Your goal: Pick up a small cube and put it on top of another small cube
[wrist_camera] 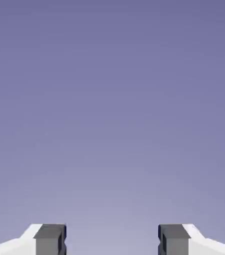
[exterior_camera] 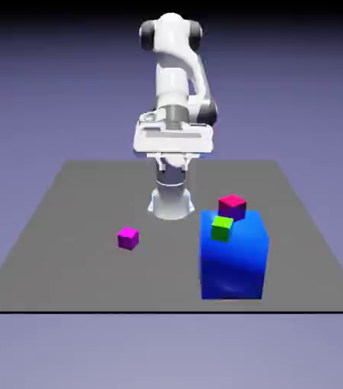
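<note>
Fingers [wrist_camera: 49, 239] of dark grey stand wide apart at the bottom of the hand view. Nothing lies between them, so the two-finger gripper [wrist_camera: 112, 239] is spread and empty. Ahead of it the hand view shows only the plain blue-violet backdrop, apart from a sliver of green at the lower left corner. This suggests the hand is aimed out over the scene and not down at the grey table [exterior_camera: 68, 228].

In the exterior view the gripper hangs high on the white arm [exterior_camera: 176, 83], well above the table top and apart from every object. Toward the exterior view's left a small magenta cube [exterior_camera: 128, 238] lies alone on the table. Toward the right stands a big blue block [exterior_camera: 233, 262] with a small green cube [exterior_camera: 221, 228] on its top near the front edge. A small crimson-red cube [exterior_camera: 233, 205] shows at the block's far top edge; whether it rests on the block or behind it cannot be told.

The small bright cyan cube shows in neither view, and where it lies cannot be told.

The task looks to be at its very start, with the reach not yet begun. The next move calls for finding that cube, tilting the hand downward and descending with the jaws open astride it.
</note>
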Robot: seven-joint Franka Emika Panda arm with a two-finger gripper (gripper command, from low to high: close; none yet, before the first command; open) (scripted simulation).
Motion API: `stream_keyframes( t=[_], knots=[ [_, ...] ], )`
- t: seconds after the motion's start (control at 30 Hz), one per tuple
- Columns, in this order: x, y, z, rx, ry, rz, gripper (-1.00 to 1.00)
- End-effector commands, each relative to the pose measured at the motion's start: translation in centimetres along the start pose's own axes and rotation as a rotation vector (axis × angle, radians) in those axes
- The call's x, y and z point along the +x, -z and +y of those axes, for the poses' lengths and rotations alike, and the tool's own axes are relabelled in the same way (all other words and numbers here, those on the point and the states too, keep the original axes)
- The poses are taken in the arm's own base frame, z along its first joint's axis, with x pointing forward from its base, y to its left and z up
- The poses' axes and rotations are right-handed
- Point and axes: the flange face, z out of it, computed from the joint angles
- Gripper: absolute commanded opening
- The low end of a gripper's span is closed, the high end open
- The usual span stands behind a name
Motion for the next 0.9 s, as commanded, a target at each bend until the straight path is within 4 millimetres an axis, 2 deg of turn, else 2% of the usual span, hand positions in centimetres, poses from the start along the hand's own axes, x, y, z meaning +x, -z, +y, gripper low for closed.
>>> stream_keyframes(
  t=[0.0,0.23,0.43,0.63,0.87],
  knots=[
    [-0.6,0.7,-1.1,0.01,-0.01,-0.002,0.0],
    [-6.4,5.5,-7.7,0.063,-0.072,-0.021,0.0],
    [-12.9,9.2,-11.6,0.082,-0.112,-0.035,0.0],
    [-20.4,11.8,-13.6,0.076,-0.146,-0.039,0.0],
    [-29.7,12.9,-13.6,0.037,-0.182,-0.021,0.0]
  ],
)
